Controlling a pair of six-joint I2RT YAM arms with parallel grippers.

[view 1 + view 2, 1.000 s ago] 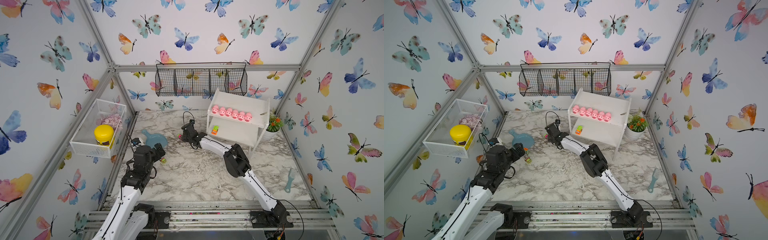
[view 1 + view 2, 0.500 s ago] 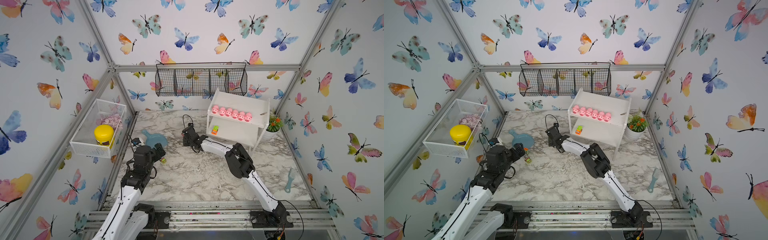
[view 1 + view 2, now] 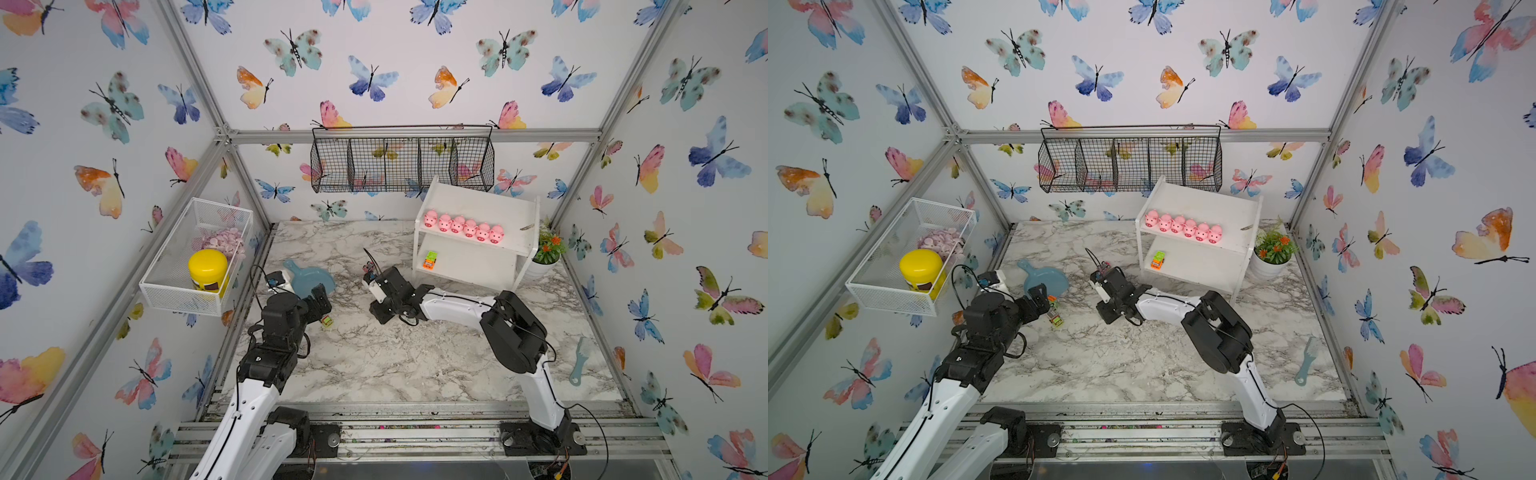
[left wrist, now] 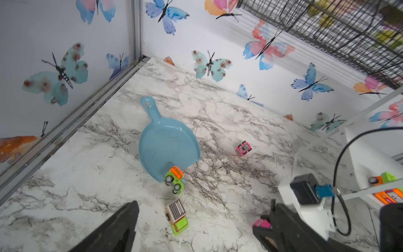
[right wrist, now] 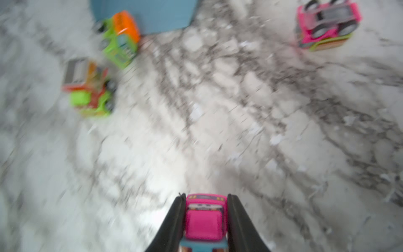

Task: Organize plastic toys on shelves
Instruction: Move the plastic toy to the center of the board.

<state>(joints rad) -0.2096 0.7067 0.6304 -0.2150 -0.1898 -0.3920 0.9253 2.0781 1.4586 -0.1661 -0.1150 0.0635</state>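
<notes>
The right claw [image 5: 206, 197] has drawn back from the shelf [image 3: 478, 199] toward 6 o'clock and narrowed onto a pink truck [image 5: 205, 220] near the middle of the tabletop [image 3: 395, 365]. The left claw [image 3: 319, 300] stays spread wide at 9 o'clock.

No text, brand, number or sign can be read anywhere in these views. The yellow-lidded plastic jar [image 3: 208, 270] carries a dark band label, too small to make out. It stands in the white mesh basket [image 3: 178, 291], well off to the outer side of the left gripper [image 3: 321, 300]. The small pink plastic toy truck [image 5: 205, 220], clamped between the fingers of the right gripper [image 5: 205, 197], has a printed strip across its front. Blur leaves no letter or figure legible there.
</notes>
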